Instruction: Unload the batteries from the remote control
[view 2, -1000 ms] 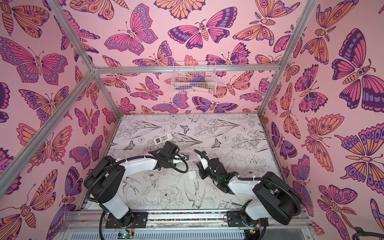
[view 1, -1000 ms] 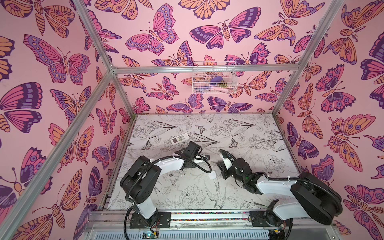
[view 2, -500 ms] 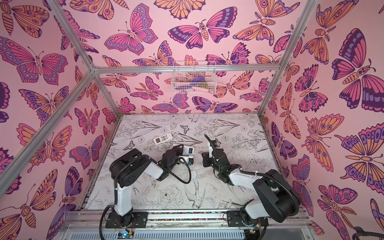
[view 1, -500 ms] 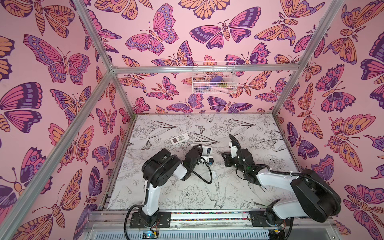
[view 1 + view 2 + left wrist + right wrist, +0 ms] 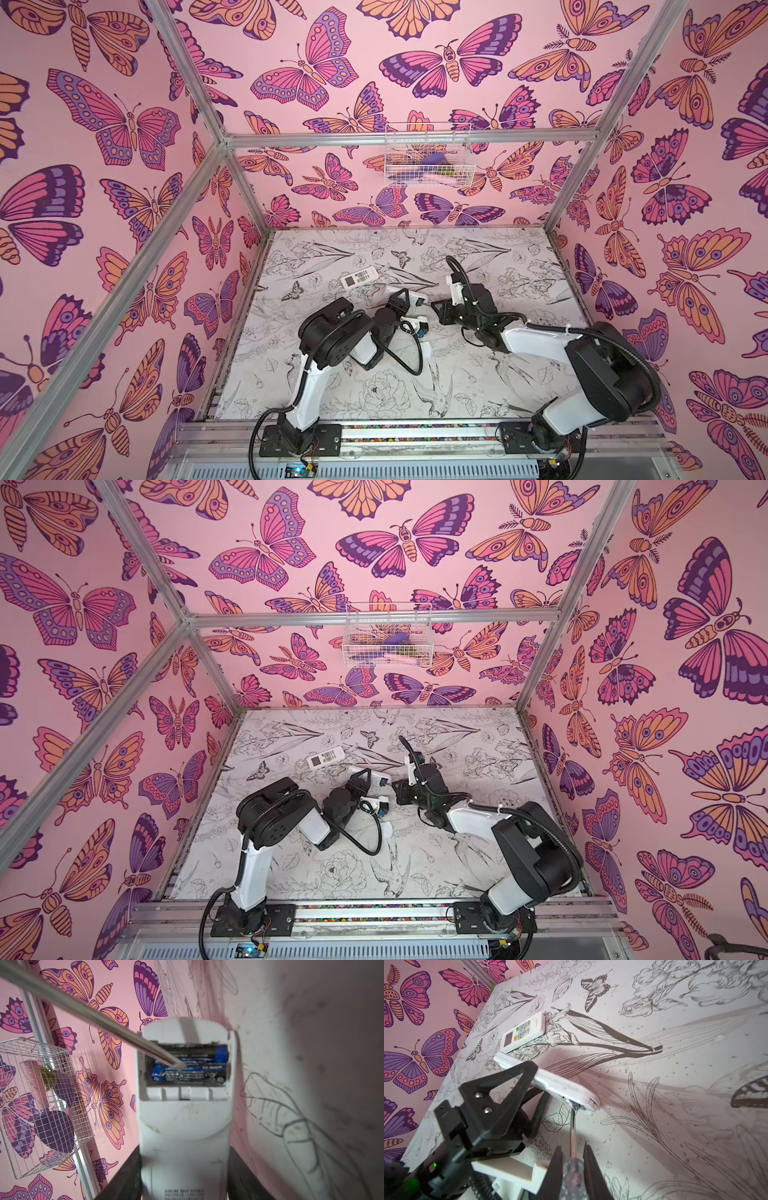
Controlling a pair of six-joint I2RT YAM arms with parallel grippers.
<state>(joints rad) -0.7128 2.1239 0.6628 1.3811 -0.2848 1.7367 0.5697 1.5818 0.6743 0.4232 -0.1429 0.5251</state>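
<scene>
Screwdriver [image 5: 572, 1132] tip in the open bay, batteries [image 5: 189, 1066] seated.
Left hand [image 5: 538, 1081] pinches the white remote [image 5: 185, 1126] by its long edges, tilted above the counter [image 5: 675, 1105], cover off. Two black-and-blue batteries lie side by side inside. Right hand [image 5: 572, 1147] is pressed tight on the clear handle, the shaft tip at the seam between them. Second remote [image 5: 523, 1031] lies face up nearby.
</scene>
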